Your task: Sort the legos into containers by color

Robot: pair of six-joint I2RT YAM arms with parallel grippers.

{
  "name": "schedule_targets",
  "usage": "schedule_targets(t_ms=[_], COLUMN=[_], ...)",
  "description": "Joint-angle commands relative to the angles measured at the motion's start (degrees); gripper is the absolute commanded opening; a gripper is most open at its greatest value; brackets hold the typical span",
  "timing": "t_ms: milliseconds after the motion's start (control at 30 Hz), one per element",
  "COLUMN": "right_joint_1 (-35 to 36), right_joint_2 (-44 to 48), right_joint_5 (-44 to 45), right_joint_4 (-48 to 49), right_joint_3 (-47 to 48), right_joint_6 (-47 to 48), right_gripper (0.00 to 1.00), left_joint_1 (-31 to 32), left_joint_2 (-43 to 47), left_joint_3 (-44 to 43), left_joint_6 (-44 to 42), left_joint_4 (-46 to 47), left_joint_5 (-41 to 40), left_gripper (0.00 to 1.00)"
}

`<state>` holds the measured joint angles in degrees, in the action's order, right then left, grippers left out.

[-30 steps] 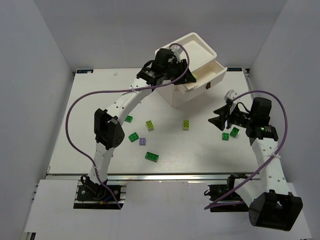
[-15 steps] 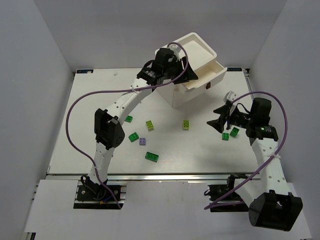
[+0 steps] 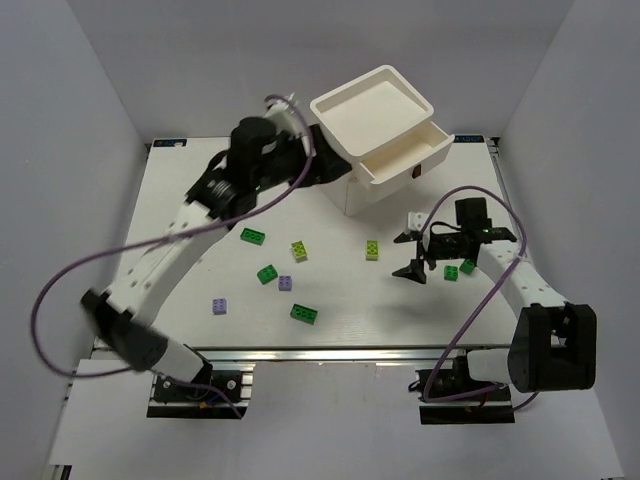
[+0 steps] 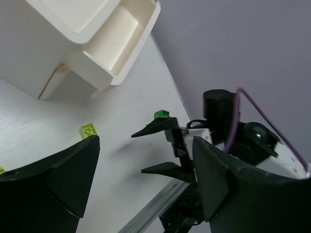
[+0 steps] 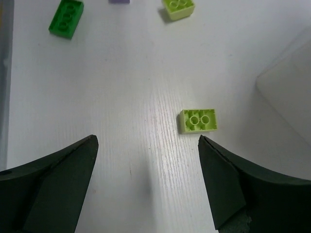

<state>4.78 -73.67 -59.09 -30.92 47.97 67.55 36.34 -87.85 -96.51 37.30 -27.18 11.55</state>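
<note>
The legos lie scattered on the table: yellow-green ones (image 3: 372,249) (image 3: 299,250), dark green ones (image 3: 253,236) (image 3: 305,313) (image 3: 451,272), light purple ones (image 3: 285,283) (image 3: 218,306). The containers are drawers of a white chest (image 3: 372,100); its top drawer (image 3: 405,155) is pulled out. My left gripper (image 3: 325,168) (image 4: 146,145) hovers by the chest's left side, open and empty. My right gripper (image 3: 397,256) (image 5: 148,194) is open and empty, just right of a yellow-green lego (image 5: 198,120) that lies upside down ahead of its right finger.
A dark pull (image 3: 417,168) sits on the front of the open drawer. Two dark green bricks (image 3: 467,265) lie beside the right arm's wrist. The chest corner (image 5: 291,82) shows at the right of the right wrist view. Grey walls stand on three sides.
The left gripper has pulled back from over the open drawer to the chest's left side and opened. The right gripper moved left toward the yellow-green lego and opened wider. The left arm's swing uncovered a purple lego.
</note>
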Motion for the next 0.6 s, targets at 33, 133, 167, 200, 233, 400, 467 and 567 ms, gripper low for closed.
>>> schedule_targets(t_ms=[33, 133, 167, 200, 233, 400, 467, 567], right_joint_1=[4.97, 7.61, 7.96, 9.27, 9.81, 12.89, 13.77, 14.21], right_joint_2=[-4.18, -7.00, -7.54, -7.89, -8.42, -10.44, -12.28, -16.32], right_joint_5=[7.66, 12.41, 13.99, 14.87, 16.10, 25.59, 29.45, 31.31], right_joint_4=[4.71, 8.40, 9.81, 9.82, 10.17, 12.55, 11.59, 7.90], right_joint_3=[2.57, 3.28, 3.45, 3.45, 3.28, 4.59, 7.83, 14.58], right_joint_6=[4.79, 0.41, -0.39, 0.73, 1.79, 5.65, 6.02, 4.18], right_gripper=[0.89, 0.89, 0.89, 0.89, 0.89, 0.88, 0.86, 0.84], left_joint_1=[-0.65, -0.65, -0.65, -0.65, -0.65, -0.65, -0.65, -0.65], left_joint_2=[14.95, 19.72, 22.78, 24.47, 25.96, 32.56, 33.10, 33.80], left_joint_3=[15.01, 22.99, 24.95, 26.97, 30.38, 36.56, 37.18, 38.06], left_joint_6=[-2.23, -0.48, 1.09, 1.98, 2.60, 5.85, 5.77, 5.68], left_joint_4=[-2.26, -3.67, -3.67, -3.32, -3.14, -4.36, -5.60, -8.06], left_joint_5=[-8.11, -10.67, -12.59, -13.13, -13.74, -16.47, -17.09, -17.79], left_gripper=[0.89, 0.89, 0.89, 0.89, 0.89, 0.90, 0.90, 0.90])
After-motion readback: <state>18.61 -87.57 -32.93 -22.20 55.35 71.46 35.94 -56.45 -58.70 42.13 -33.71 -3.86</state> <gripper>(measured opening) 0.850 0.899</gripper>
